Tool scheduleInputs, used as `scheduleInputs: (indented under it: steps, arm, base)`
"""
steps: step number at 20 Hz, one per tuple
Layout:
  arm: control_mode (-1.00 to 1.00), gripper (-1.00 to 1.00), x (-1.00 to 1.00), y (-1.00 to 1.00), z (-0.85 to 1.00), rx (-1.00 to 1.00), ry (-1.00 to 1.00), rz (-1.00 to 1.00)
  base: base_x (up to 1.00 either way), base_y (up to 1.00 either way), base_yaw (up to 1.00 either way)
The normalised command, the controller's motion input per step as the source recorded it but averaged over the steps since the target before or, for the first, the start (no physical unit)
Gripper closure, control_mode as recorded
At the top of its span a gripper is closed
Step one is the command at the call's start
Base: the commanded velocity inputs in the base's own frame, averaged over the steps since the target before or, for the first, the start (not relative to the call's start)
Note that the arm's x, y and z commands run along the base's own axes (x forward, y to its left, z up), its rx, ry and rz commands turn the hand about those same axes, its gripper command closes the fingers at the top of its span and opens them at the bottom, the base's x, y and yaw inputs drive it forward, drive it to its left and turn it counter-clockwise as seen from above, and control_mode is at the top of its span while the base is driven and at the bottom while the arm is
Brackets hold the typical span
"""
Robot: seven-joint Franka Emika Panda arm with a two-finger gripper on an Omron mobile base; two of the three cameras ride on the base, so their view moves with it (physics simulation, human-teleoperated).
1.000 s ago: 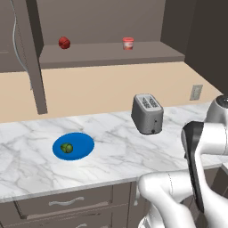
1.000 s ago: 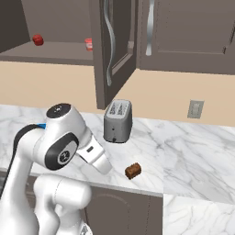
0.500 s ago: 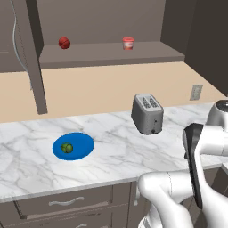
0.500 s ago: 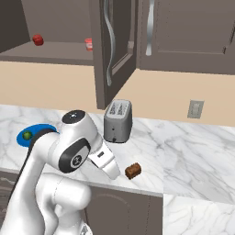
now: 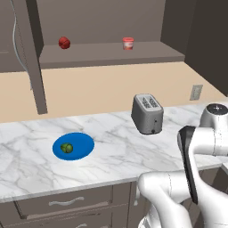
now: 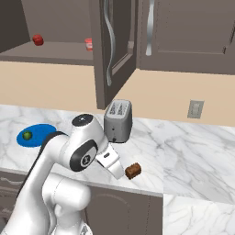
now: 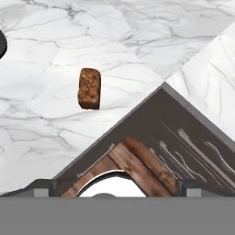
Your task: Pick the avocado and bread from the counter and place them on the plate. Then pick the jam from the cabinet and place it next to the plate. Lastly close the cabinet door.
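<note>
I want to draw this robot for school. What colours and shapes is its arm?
The arm is glossy white, built from fat rounded tubes. Its joints are dark grey rings, and one has a round dark cap with a small pale mark. A dark stripe runs along one link. No cables show.

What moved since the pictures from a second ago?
The arm swung right along the counter toward the bread, uncovering the plate. Nothing was grabbed or dropped. The avocado stayed on the plate, and the toaster, bread and jam kept their places.
</note>
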Motion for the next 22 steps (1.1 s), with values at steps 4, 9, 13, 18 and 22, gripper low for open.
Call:
scheduleInputs:
  steps: [4,9,13,18,22]
  arm:
    - [-1.0,-1.0,0.29,-0.11,-0.26,0.0,0.0,0.0]
    - [-1.0,-1.0,0.27,-0.13,-0.26,0.0,0.0,0.0]
    - [-1.0,-1.0,0.27,-0.14,-0.27,0.0,0.0,0.0]
    - [-1.0,-1.0,0.26,-0.14,-0.25,0.0,0.0,0.0]
    - [-1.0,-1.0,0.25,-0.16,-0.24,0.0,0.0,0.0]
  base:
    - [0.0,0.0,0.0]
    - [0.0,0.0,0.0]
    - [0.0,0.0,0.0]
    - [0.0,0.0,0.0]
    - [0.0,0.0,0.0]
